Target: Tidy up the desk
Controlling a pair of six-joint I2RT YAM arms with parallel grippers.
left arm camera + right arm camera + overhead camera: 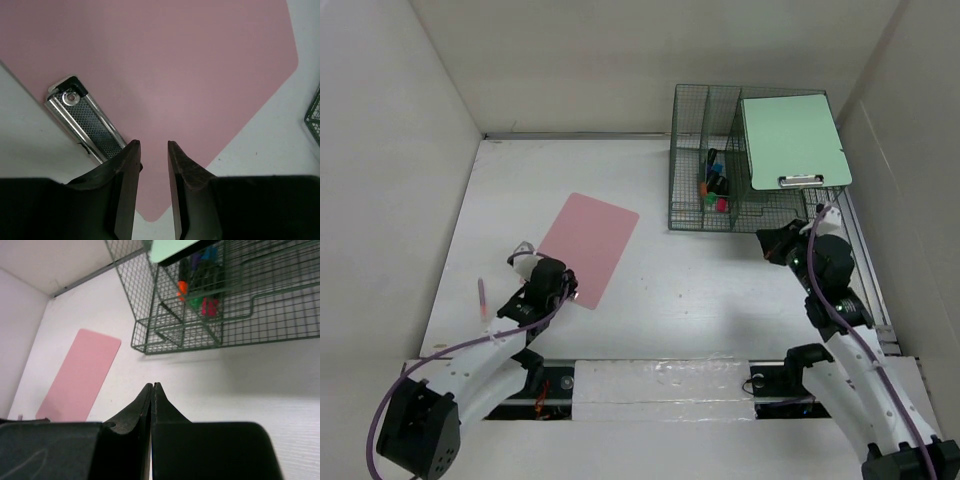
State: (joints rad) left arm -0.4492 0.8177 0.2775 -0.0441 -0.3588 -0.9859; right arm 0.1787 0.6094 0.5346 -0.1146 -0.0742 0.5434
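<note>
The white desk point(690, 290) holds a pink clipboard point(590, 240) lying flat left of centre. In the left wrist view the pink clipboard point(165, 75) fills the frame, its metal clip point(85, 122) on the near-left edge. My left gripper point(568, 288) hovers over the board's near corner, its jaws a little apart and empty point(153, 146). My right gripper point(770, 243) is shut and empty point(153, 385), well above the desk in front of the green wire rack point(720, 205).
A green clipboard point(792, 140) lies on top of the rack. Coloured markers point(715, 185) sit in a rack compartment, also in the right wrist view point(200, 285). A pink pen point(481, 300) lies near the desk's left edge. White walls enclose the desk.
</note>
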